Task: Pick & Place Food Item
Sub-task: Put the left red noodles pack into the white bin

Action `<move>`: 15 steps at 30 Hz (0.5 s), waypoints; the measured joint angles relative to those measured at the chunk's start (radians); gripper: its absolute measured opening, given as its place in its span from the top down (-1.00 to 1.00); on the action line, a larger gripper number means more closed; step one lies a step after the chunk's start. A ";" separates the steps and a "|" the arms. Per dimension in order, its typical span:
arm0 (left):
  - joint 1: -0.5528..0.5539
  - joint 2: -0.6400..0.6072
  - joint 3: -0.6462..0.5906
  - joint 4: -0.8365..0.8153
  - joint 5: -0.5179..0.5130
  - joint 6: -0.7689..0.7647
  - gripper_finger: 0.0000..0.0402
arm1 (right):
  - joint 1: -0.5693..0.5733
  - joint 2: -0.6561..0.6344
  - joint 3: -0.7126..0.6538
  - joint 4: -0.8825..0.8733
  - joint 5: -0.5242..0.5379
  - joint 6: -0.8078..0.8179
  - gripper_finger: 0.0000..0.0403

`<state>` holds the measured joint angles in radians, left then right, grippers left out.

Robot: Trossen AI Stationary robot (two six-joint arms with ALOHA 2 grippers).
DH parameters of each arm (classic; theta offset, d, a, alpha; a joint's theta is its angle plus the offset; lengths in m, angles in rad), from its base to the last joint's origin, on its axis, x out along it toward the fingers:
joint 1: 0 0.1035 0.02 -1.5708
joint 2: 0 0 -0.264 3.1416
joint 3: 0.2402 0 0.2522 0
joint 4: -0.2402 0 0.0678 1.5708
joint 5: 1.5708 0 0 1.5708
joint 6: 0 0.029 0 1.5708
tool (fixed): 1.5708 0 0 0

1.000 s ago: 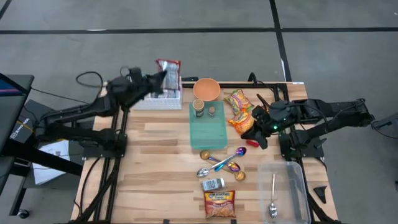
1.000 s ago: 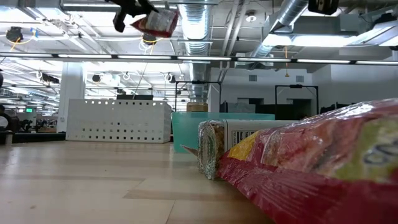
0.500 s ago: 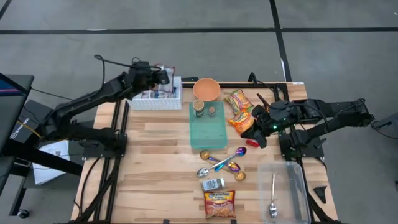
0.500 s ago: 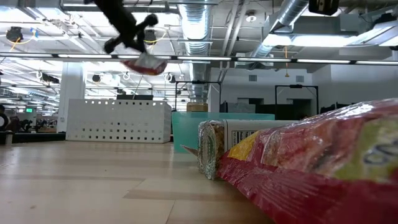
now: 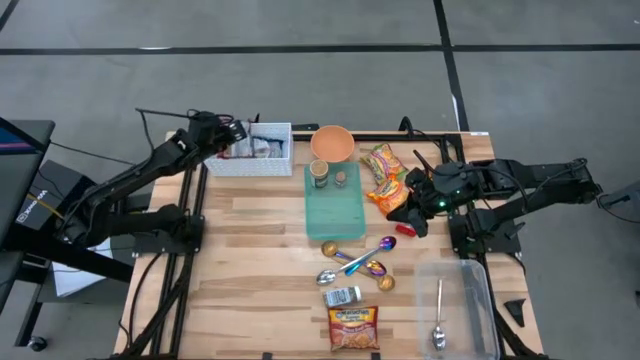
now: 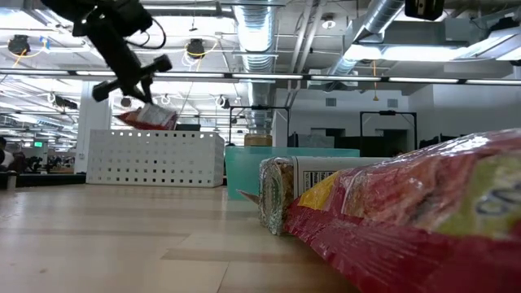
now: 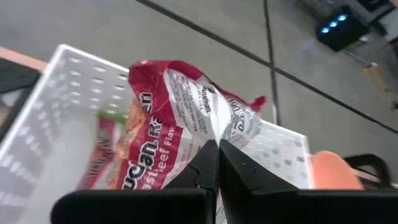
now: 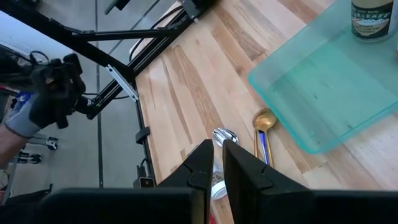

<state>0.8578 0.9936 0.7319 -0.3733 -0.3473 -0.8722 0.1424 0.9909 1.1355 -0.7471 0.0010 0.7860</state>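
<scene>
Hanging over the white perforated plastic basket [image 5: 262, 153] at the tabletop's far left corner, a red crinkly ramen packet [image 7: 180, 118] is pinched in the left gripper's [image 7: 217, 163] closed fingers. Released off-centre, the packet could catch the rim and fall outside. The right gripper [image 5: 418, 207], fingers closed and empty, is parked near the right edge.

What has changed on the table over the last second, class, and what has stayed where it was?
The left gripper, shut on the red ramen packet, swung it leftward and down over the white basket. The right gripper stayed by the orange snack bag; the green tray and spoons did not move.
</scene>
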 joint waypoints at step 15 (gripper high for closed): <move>0.088 0.025 -0.108 0.089 0.043 0.005 1.00 | -0.001 0.000 0.000 0.000 0.000 0.019 0.84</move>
<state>0.9459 1.0190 0.6243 -0.2844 -0.3038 -0.8676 0.1417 0.9909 1.1355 -0.7475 0.0010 0.8055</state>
